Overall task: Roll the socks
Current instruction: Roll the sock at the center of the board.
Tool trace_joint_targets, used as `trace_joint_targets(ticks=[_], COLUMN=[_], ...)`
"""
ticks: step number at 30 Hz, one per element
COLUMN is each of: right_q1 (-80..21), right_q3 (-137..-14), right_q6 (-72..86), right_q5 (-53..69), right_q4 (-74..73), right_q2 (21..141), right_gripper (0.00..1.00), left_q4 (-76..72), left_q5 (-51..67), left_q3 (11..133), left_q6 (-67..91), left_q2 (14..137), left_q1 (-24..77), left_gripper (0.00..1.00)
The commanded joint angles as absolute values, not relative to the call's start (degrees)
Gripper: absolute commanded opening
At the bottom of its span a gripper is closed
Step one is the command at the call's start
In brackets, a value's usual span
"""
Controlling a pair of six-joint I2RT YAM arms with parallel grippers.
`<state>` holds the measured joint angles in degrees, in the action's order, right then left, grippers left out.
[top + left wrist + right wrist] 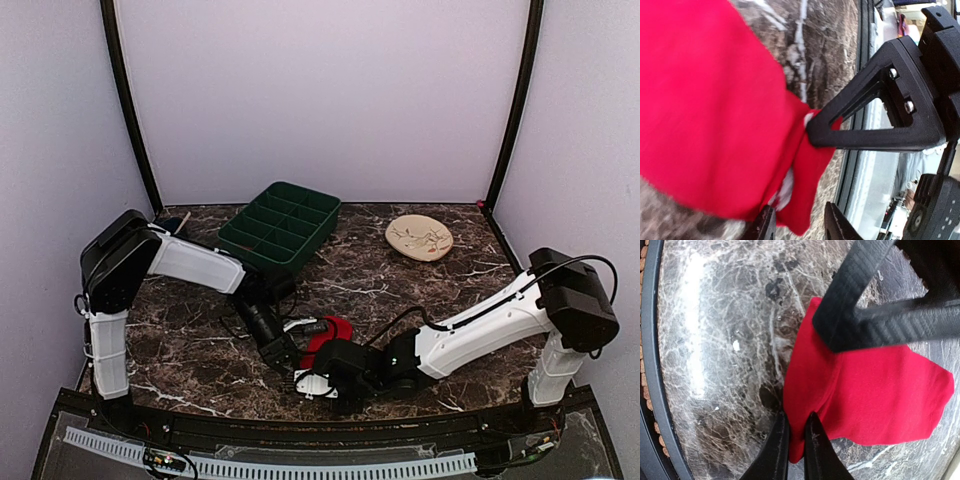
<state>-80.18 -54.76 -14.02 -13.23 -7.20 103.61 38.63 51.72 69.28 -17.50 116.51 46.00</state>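
Red socks (335, 330) are lying bunched at the middle of the near edge of the marble table (420, 285). The right gripper (797, 432) is pinching their fabric edge between nearly closed jaws, while the left gripper (797, 224) is holding its jaws apart, straddling a sock corner unclamped.

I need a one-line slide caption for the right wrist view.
Right hand pinches the edge of the red sock on the marble table.

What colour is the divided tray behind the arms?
Dark green tray; top external view shows it best.
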Motion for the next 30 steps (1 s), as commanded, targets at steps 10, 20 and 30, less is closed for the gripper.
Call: trace_joint_targets(ticks=[10, 20, 30], right_q1=[-76.72, -72.22, -65.16], right_q3=[-54.95, -57.3, -58.48], right_q6=[-7.34, -4.66, -1.52], right_q5=[-4.94, 5.12, 23.41], right_q4=[-11.96, -15.74, -18.08], right_q2=[102.12, 102.46, 104.34], right_gripper=[0.11, 0.11, 0.12], left_q4=[27.97, 16.78, 6.0], left_q5=[37.43, 26.46, 20.37], left_q3=[63.2, 54.44, 45.75], left_q6=[-10.73, -3.74, 1.04], left_q2=[106.73, 95.53, 85.14], left_q1=[43.1, 42.93, 44.48], left_gripper=[0.36, 0.37, 0.38])
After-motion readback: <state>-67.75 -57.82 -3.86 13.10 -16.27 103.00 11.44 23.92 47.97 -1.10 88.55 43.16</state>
